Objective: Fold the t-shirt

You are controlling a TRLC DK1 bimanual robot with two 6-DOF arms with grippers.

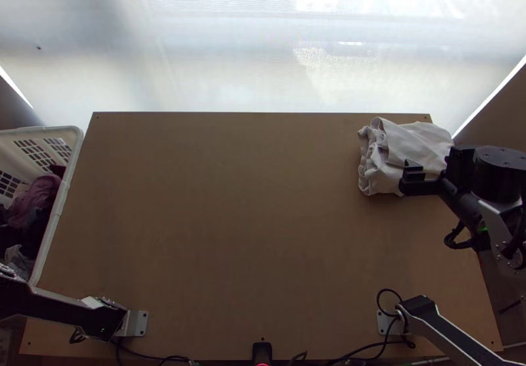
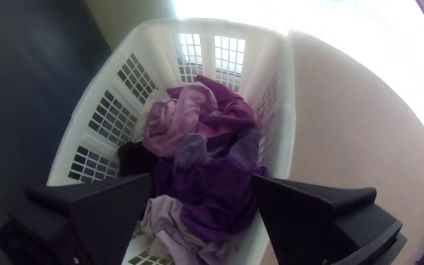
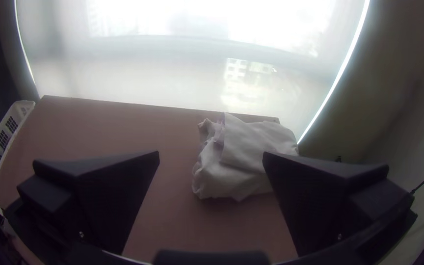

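A pale cloth (image 1: 417,144) lies folded in layers at the surface's (image 1: 230,234) far right corner; whether it is the t-shirt cannot be told. The right hand (image 1: 409,174), released and with its fingers spread wide, hangs by the cloth's near side, over the surface's right part. Along the surface's left edge, a white basket (image 1: 60,202) holds loose, bunched laundry: a pink piece (image 2: 180,110), a magenta one (image 2: 226,108), a deep purple one (image 2: 217,196) and a pale lilac one (image 2: 168,216). Above it, the left hand (image 2: 202,178) is poised, released, fingers well apart.
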